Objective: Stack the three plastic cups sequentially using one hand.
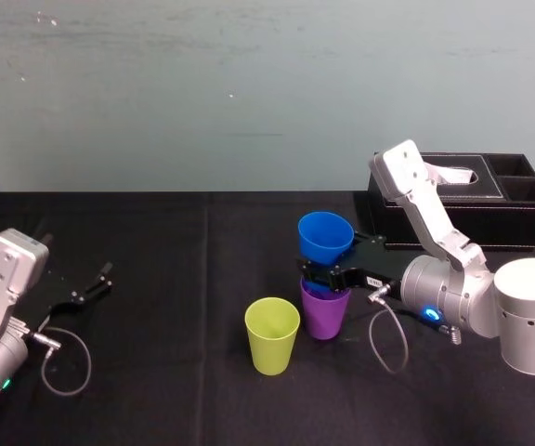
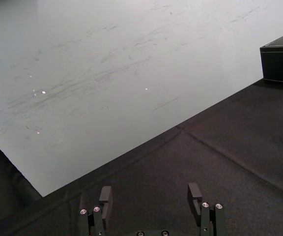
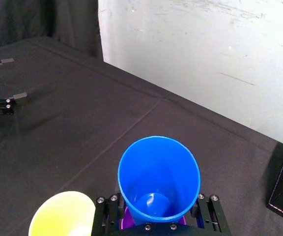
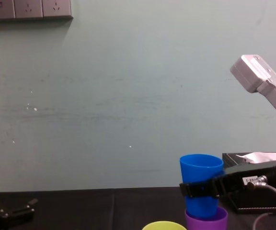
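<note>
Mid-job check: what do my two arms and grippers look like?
The right arm and left arm are grey-white with silver joints. The right gripper, mid-table, is black, two-fingered, with a white label and a looping grey cable; a blue light glows on its wrist. The left gripper, at the table's left, is black too, with a green light.

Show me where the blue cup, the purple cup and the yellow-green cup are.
blue cup (image 1: 324,247): head view, front of its outer wall.
purple cup (image 1: 325,318): head view, lower part of its outer wall.
yellow-green cup (image 1: 273,349): head view, middle of its outer wall.
</note>
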You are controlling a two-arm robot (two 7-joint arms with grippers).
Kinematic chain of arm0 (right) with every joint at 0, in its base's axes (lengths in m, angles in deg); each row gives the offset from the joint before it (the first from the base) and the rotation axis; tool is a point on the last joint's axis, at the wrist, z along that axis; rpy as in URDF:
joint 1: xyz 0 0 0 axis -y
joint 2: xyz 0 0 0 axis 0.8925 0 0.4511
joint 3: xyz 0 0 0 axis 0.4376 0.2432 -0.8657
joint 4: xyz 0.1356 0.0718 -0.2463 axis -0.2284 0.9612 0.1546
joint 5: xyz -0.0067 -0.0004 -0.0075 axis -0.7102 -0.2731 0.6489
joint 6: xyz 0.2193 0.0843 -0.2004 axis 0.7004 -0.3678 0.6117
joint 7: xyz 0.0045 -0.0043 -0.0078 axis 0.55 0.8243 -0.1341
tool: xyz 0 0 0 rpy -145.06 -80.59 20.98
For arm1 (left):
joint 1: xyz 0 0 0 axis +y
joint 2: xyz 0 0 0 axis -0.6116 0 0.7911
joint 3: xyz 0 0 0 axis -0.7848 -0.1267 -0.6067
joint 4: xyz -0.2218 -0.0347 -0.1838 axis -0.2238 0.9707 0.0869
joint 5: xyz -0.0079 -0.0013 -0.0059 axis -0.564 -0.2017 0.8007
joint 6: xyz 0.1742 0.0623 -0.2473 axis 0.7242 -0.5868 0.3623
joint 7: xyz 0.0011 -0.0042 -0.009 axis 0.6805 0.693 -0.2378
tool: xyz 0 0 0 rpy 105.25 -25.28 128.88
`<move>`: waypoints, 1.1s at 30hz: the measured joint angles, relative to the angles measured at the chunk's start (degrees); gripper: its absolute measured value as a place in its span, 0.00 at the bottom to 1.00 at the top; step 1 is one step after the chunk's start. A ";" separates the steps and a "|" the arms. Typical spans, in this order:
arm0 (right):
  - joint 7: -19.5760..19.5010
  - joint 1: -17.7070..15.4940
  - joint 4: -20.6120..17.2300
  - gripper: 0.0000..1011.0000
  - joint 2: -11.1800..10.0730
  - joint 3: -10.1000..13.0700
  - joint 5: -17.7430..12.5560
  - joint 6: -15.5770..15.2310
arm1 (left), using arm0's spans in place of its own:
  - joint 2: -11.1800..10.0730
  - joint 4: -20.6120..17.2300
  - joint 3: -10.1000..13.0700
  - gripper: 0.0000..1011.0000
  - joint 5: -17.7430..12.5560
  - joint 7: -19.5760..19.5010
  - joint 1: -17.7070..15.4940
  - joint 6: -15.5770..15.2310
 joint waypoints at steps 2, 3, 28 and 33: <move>-0.04 -0.01 0.16 0.71 -0.04 -0.03 0.00 0.00 | 0.00 0.00 0.00 0.99 0.00 0.00 0.00 0.00; -0.09 -0.01 0.28 0.71 -0.05 -0.04 -0.03 0.05 | 0.00 0.00 0.00 0.99 0.00 0.00 0.00 0.00; -0.32 -0.83 0.95 0.71 -0.34 -0.19 -0.87 0.67 | 0.00 0.00 0.00 0.99 0.00 0.00 0.00 0.00; -0.32 -0.82 0.91 0.77 -0.34 -0.17 -0.85 0.63 | 0.00 0.00 0.00 0.99 0.00 0.00 0.00 0.00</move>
